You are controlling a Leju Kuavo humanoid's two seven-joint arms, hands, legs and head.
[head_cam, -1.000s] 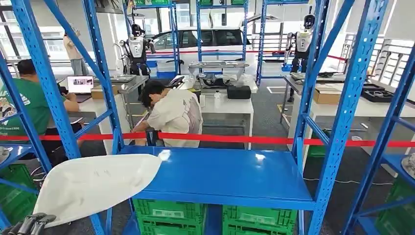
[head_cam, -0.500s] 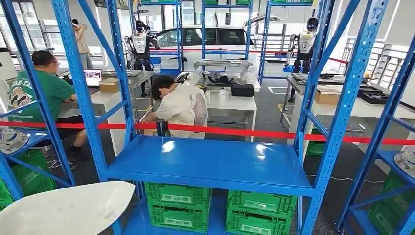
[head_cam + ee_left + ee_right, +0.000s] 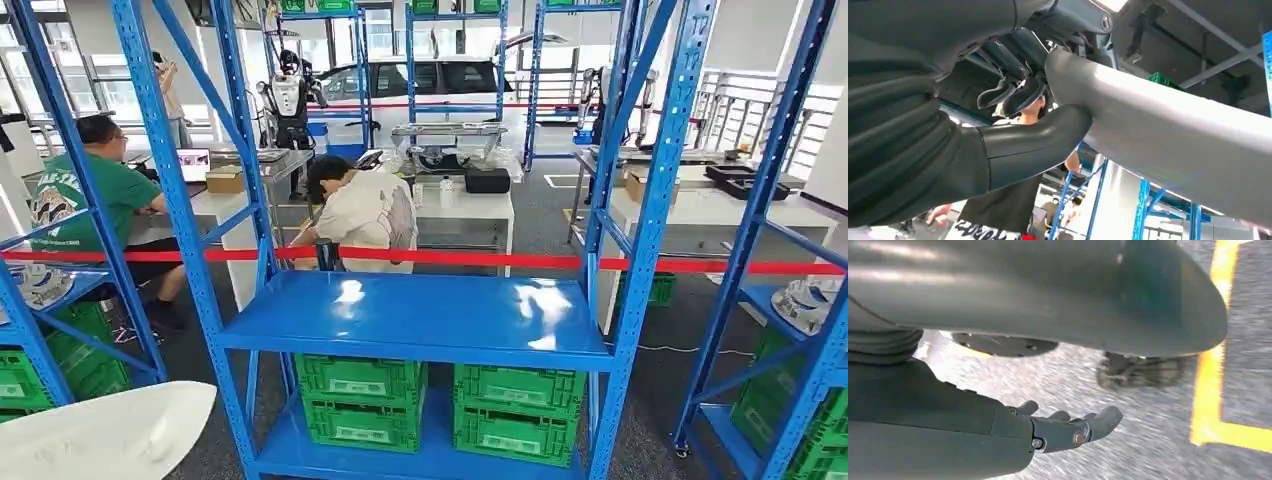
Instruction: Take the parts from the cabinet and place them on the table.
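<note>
One white part (image 3: 100, 435) rides low at your left in the head view, off the blue shelf (image 3: 420, 318). At the left wrist, your left robot hand (image 3: 1013, 125) clamps it for carrying. The right robot hand (image 3: 1068, 427) hangs empty, fingers loosely apart.

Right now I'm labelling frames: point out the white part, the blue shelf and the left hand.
white part (image 3: 100, 435), head view, broad upper face.
blue shelf (image 3: 420, 320), head view, bare top.
left hand (image 3: 1033, 142), left wrist view, thumb against part.
</note>
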